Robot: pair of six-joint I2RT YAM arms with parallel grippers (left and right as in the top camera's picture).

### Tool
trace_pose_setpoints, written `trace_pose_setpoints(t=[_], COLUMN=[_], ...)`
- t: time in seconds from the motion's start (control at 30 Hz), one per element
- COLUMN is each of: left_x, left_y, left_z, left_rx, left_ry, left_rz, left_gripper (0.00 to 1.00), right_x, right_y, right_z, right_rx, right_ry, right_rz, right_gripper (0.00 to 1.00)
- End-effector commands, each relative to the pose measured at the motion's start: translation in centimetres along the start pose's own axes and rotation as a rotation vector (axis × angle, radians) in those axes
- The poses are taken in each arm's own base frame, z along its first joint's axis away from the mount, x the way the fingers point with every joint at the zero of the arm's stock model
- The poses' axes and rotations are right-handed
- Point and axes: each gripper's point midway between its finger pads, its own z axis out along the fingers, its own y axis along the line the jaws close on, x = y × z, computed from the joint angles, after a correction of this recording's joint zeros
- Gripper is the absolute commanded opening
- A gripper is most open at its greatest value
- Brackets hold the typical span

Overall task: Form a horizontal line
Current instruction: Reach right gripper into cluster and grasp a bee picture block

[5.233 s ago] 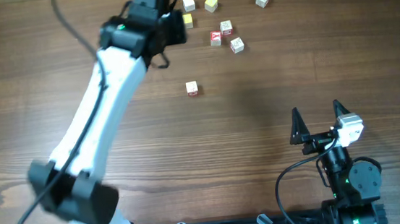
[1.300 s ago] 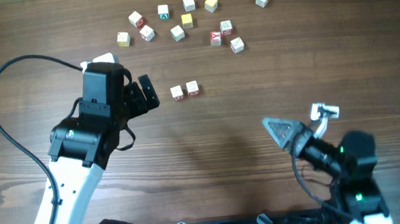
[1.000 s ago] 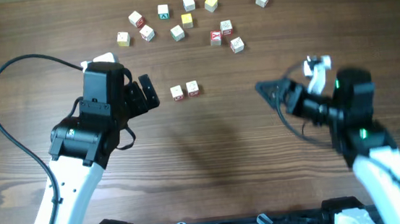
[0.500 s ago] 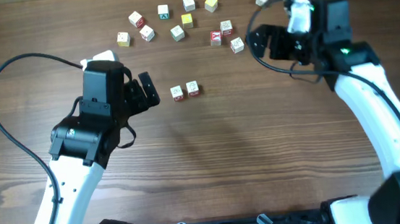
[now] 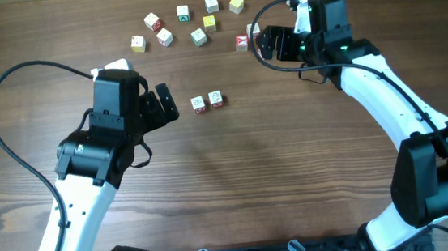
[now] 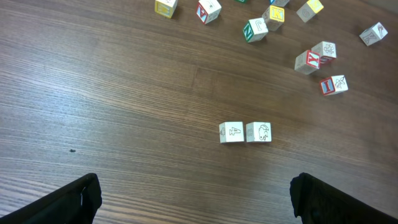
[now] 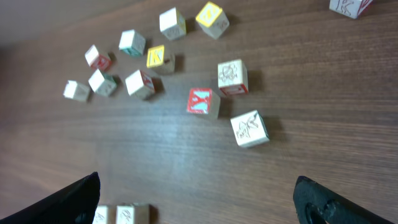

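Right hand [image 5: 266, 45], fingers spread wide and gripping nothing, is now hovering over the right side of the loose cubes at the far edge of the counter [image 5: 291, 152], having swung up there from beside its own base within the last second or so. Meanwhile the left hand [image 5: 165, 104], likewise spread and empty, is staying parked just left of the horizontal line [image 5: 206, 102], which is sitting mid-counter as only two nearly touching cubes. Fetching is apparently passing to the right arm. Under its camera the red Y cube [image 7: 203, 102] and a white-faced cube [image 7: 250, 129] are lying near each other but apart; one is probably becoming the third piece.
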Motion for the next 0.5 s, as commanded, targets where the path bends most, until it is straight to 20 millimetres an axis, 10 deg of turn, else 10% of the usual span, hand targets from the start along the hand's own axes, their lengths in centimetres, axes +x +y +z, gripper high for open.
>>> trace_pose_setpoints(t=[0.0,0.47], left_x=[-0.6,-1.0], left_y=[0.0,-0.4], left_z=[-0.2,0.8], left_rx=[-0.001,0.002], left_ry=[-0.013,-0.018], left_rz=[-0.002,-0.003], left_gripper=[1.00,1.00], right_x=[-1.2,-3.6], right_y=[0.1,1.3], right_z=[0.0,1.4], right_rx=[0.006,-0.036], right_ry=[-0.040,-0.153], right_rz=[0.042,-0.195], right_gripper=[1.00,1.00])
